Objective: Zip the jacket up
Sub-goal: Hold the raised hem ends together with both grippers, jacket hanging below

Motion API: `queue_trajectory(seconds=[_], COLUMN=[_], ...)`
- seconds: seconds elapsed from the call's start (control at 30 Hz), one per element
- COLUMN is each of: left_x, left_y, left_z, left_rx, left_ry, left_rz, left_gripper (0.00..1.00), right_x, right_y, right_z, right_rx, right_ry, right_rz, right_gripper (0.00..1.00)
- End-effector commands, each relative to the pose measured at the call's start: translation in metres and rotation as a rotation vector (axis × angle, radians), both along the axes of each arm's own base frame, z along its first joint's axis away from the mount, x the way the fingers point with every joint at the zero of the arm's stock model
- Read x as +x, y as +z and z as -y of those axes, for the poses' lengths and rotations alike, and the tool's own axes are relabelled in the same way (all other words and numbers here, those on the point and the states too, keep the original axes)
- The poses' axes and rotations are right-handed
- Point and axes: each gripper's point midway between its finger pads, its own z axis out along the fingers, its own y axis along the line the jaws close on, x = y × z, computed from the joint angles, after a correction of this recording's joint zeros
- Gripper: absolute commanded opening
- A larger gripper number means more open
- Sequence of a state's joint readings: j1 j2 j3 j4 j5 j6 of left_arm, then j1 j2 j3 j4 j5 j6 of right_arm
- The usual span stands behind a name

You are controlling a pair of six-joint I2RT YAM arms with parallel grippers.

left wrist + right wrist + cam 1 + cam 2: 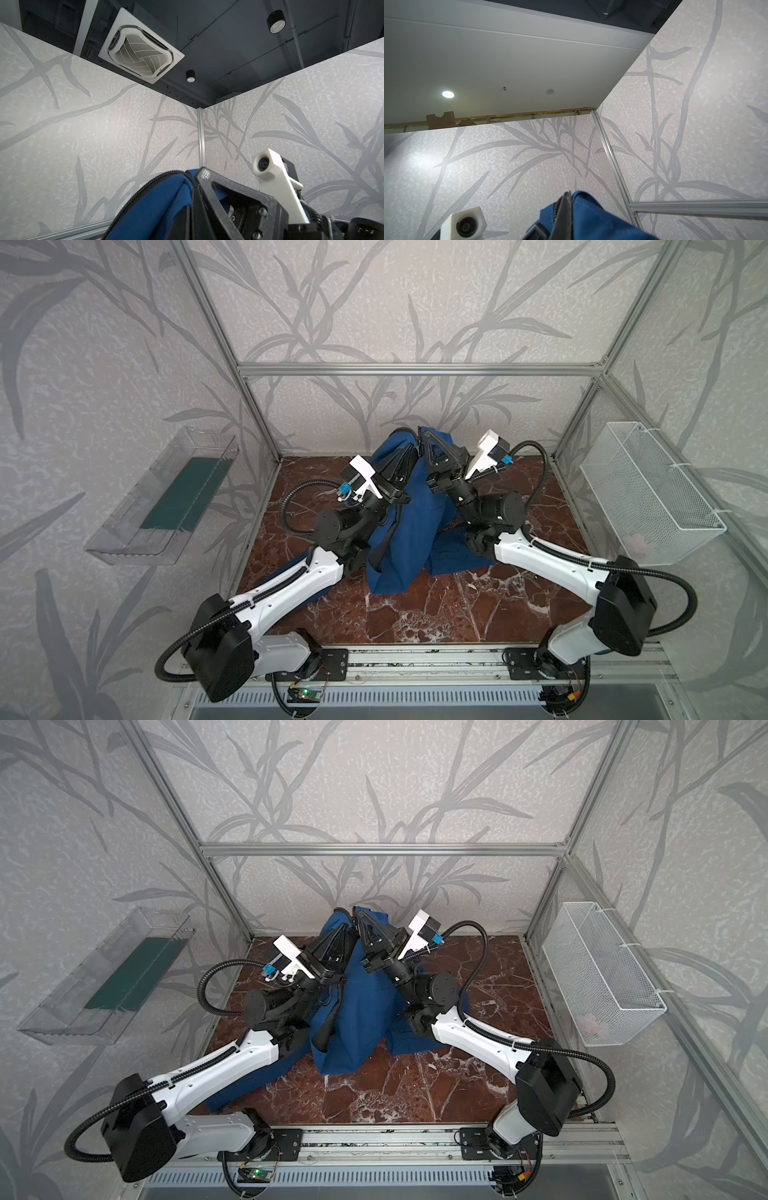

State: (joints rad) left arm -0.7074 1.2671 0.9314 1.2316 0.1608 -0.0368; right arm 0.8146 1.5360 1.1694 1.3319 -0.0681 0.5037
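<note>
- My left gripper (408,444) and right gripper (424,436) are each clenched on the top of the navy-blue fabric jacket (401,539), tips close together.
- The jacket rises in a peak near the back edge of the brown marble tabletop (436,614), its lower folds resting on it.

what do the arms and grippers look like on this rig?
left arm and right arm: white shells, black joint housings, black corrugated cable conduit looping outside; left gripper and right gripper: black, triangular trussed fingers; white wrist camera mount with blue connector on each.
</note>
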Motion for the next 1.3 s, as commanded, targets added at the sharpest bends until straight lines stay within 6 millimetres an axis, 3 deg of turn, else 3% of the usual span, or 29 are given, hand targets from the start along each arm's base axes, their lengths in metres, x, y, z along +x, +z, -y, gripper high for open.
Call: queue_trajectory(seconds=[0.0, 0.6, 0.87, 1.27], left_x=[-0.01, -0.012, -0.01, -0.004], left_y=[0.008, 0.003, -0.006, -0.02], left_z=[-0.006, -0.004, 0.003, -0.005], left_rx=[0.002, 0.08, 0.136, 0.23], left_ry=[0.033, 0.046, 0.015, 0.095], left_rz=[0.047, 0.018, -0.025, -0.071], left_gripper=[0.0, 0.0, 0.0, 0.0], right_x=[-0.03, -0.034, -0.034, -0.033], right_y=[0.035, 0.039, 0.051, 0.061], right_z=[0.028, 0.032, 0.035, 0.046], right_rx=[0.095, 0.116, 0.153, 0.187], right_ry=[-0.01, 0.014, 0.028, 0.033], right_rz=[0.101, 0.093, 0.097, 0.095], right_gripper=[0.0, 0.0, 0.0, 0.0])
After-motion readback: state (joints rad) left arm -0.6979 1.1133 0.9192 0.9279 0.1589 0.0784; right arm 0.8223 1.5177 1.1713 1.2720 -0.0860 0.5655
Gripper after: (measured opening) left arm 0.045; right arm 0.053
